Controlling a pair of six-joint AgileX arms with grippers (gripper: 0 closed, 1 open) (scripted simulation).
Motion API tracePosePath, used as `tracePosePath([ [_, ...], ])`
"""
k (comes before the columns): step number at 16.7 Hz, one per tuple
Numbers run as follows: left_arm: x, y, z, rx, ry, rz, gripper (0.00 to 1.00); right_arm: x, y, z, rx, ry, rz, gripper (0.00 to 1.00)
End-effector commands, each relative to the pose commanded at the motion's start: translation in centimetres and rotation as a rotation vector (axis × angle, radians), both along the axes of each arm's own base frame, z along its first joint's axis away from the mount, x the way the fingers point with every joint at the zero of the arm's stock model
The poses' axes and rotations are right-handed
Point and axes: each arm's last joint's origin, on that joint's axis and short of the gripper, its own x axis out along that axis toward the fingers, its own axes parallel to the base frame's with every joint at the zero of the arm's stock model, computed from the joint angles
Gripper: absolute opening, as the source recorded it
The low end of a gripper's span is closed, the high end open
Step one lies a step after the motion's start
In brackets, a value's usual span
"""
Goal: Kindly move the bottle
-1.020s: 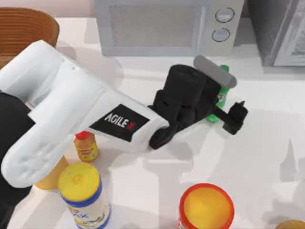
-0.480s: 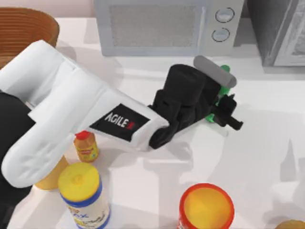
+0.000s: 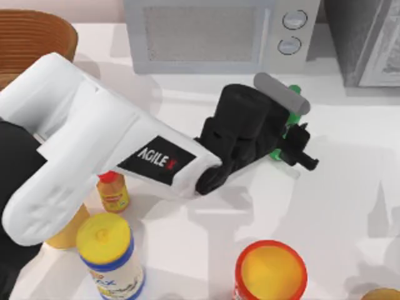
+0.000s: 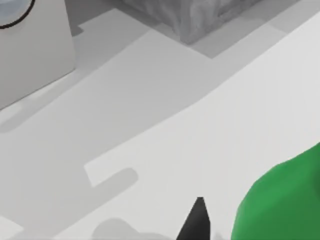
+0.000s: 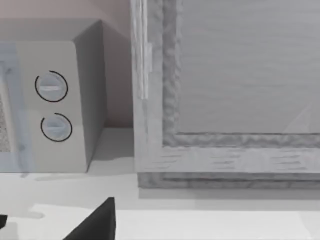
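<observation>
Since a second ago the left tool (image 3: 294,145) has drawn its fingers in; they now pinch the bottle (image 3: 291,119), which stands just in front of the microwave (image 3: 212,31), below its dials. Slim, translucent plastic suggests something light, smooth and slightly yielding, so I judge a firm hold at the labelled waist safest. I cannot tell how the right tool (image 5: 95,222) stands.

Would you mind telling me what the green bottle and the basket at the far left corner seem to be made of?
The green bottle, by the left pincer, looks like smooth plastic: an even saturated green with a soft sheen in the left wrist view; whether it is translucent is hard to tell. The basket looks woven, perhaps wicker or rattan, judging by its brown ribbed, matte rim.
</observation>
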Motion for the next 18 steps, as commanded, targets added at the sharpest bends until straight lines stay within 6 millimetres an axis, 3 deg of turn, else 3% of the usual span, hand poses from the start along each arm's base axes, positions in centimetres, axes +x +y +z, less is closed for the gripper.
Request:
tracePosePath([
  [5,-0.1,0.2,0.4,-0.003,-0.009,0.012,0.0,0.0,0.0,0.0,0.0,0.0,0.0,1.0],
  [8,0.2,2.3,2.8,-0.037,-0.066,0.119,0.0,0.0,0.0,0.0,0.0,0.0,0.0,1.0],
  [10,0.2,5.0,5.0,-0.072,-0.11,0.239,0.0,0.0,0.0,0.0,0.0,0.0,0.0,1.0],
  [13,-0.8,11.3,6.8,-0.096,-0.136,0.467,0.0,0.0,0.0,0.0,0.0,0.0,0.0,1.0],
  [16,-3.7,17.7,6.8,-0.077,-0.112,0.671,0.0,0.0,0.0,0.0,0.0,0.0,0.0,1.0],
  [18,-5.6,20.4,6.1,-0.051,-0.079,0.755,0.0,0.0,0.0,0.0,0.0,0.0,0.0,1.0],
])
